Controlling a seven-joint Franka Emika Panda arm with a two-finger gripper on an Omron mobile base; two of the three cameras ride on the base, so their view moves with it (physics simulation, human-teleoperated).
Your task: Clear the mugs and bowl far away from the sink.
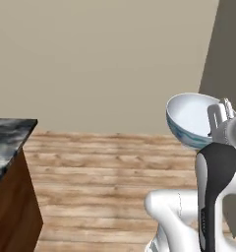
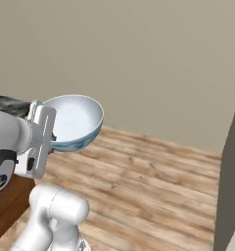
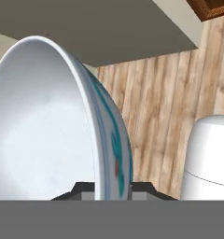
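Note:
My gripper [image 1: 212, 129] is shut on the rim of the large white bowl [image 1: 189, 118] with a blue-grey pattern outside. It holds the bowl tilted in the air above the wooden floor. In the right base view the bowl [image 2: 75, 120] hangs just right of the gripper [image 2: 53, 137], its white inside facing up. In the hand view the bowl [image 3: 44, 130] stands on edge, its rim between the two fingertips of the gripper [image 3: 112, 189]. The mugs and the sink are out of view.
The end of the marbled black-grey counter [image 1: 7, 138] on a brown wooden cabinet [image 1: 16, 211] is at the left. Wooden floor [image 1: 100, 172] spreads ahead to a beige wall [image 1: 100, 59]. A dark panel [image 2: 232, 186] stands at the right.

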